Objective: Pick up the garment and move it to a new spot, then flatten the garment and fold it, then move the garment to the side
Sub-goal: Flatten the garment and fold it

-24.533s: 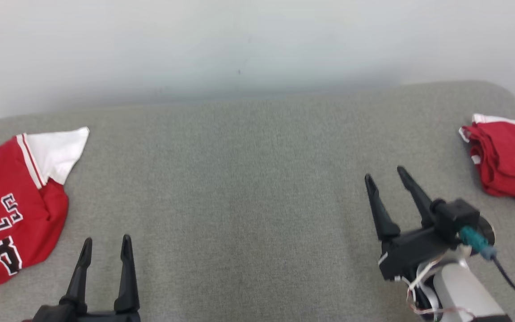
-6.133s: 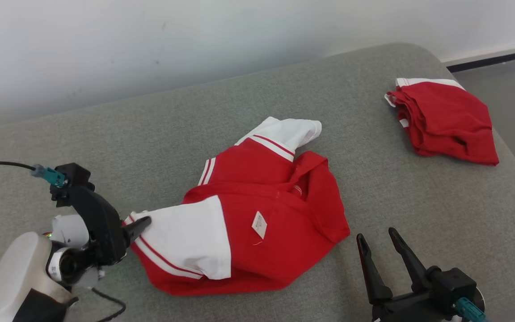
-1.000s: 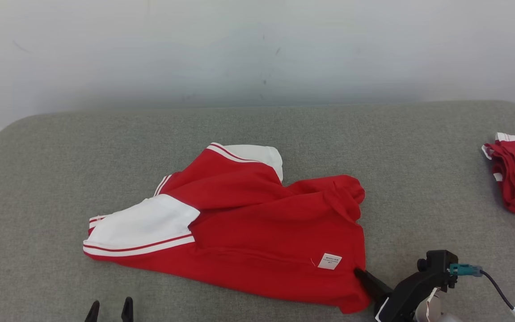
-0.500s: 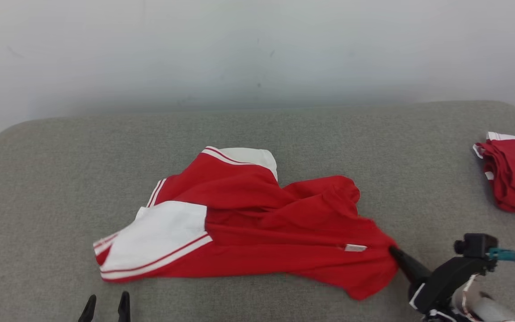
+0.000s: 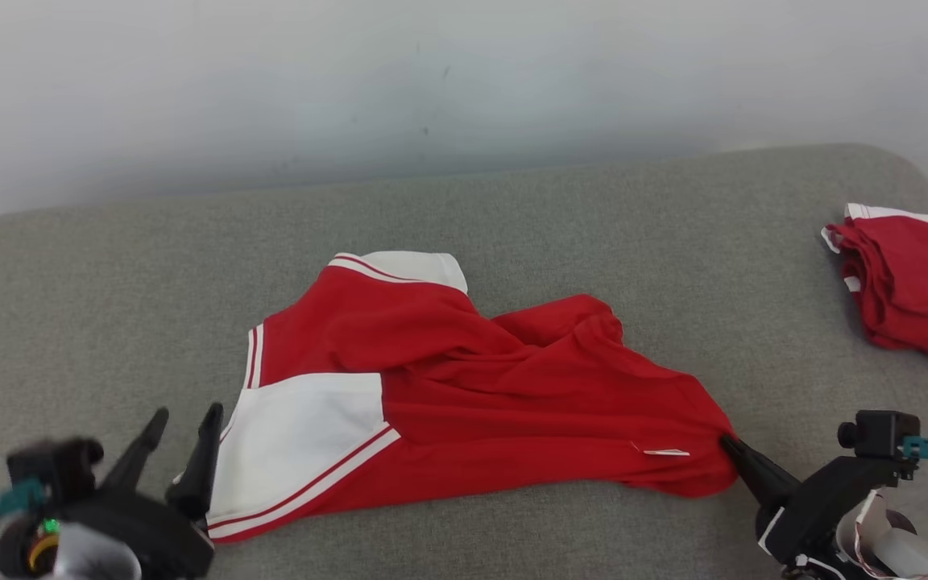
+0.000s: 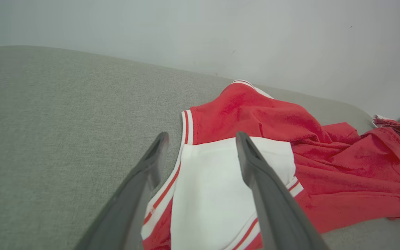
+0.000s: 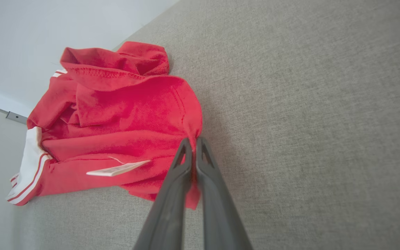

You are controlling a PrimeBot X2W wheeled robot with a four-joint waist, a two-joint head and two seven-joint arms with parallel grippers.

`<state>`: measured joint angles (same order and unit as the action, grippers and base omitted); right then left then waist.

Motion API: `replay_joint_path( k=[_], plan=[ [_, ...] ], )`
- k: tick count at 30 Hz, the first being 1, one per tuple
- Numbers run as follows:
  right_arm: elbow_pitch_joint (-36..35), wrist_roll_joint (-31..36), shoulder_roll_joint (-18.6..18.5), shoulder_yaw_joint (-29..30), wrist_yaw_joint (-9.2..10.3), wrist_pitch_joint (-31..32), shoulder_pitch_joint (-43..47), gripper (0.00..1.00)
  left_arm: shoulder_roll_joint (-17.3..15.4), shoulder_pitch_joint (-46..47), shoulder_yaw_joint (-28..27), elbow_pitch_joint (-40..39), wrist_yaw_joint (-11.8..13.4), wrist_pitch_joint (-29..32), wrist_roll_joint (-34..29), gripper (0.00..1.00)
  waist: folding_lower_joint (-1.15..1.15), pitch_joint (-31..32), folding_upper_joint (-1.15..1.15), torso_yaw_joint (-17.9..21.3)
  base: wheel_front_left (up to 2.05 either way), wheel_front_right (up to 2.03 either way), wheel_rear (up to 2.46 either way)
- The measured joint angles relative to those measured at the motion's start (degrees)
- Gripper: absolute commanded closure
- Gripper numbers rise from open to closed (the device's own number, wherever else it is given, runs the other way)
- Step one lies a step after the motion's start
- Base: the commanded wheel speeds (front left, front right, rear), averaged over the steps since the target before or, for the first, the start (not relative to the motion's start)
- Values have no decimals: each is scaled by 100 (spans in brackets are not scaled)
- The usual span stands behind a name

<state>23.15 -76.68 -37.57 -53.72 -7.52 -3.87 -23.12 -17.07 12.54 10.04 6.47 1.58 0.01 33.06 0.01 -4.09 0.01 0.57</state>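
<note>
Right pincer (image 7: 193, 144) pinches red garment's (image 7: 123, 114) hem.

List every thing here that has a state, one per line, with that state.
red and white jersey: crumpled, not yet flattened, lying on the grey cushion.
right gripper: shut, pinching the jersey's red edge.
left gripper: open, at the jersey's white sleeve, gripping nothing.
white label: sticking out of the jersey's fabric.
folded red garment: loosely folded, lying apart at the cushion's right end.
</note>
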Motion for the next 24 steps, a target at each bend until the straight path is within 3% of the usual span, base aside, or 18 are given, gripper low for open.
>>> replay_joint_path(
  k=[6,11,15,18,24],
  plan=[
    [45,64,143,-143,0,25,-255,100,-516,1222,382,469,-504,1588,264,0,0,-236,0,62,0,0,0],
    [75,132,204,-255,0,-1,-470,100,-1205,1989,1324,504,-896,2140,107,0,0,-449,0,148,0,0,0],
    [103,146,234,-326,1,-42,-602,100,-1972,2399,2604,333,-905,2078,425,0,1,-602,0,244,0,0,0],
    [130,142,244,-376,1,-107,-616,100,-2374,2638,3140,506,-905,1827,541,0,0,-686,0,321,0,0,0],
    [163,105,248,-468,0,-259,-691,100,-2496,3002,3693,1123,-905,1274,903,0,0,-830,0,414,0,0,0]
  ],
)
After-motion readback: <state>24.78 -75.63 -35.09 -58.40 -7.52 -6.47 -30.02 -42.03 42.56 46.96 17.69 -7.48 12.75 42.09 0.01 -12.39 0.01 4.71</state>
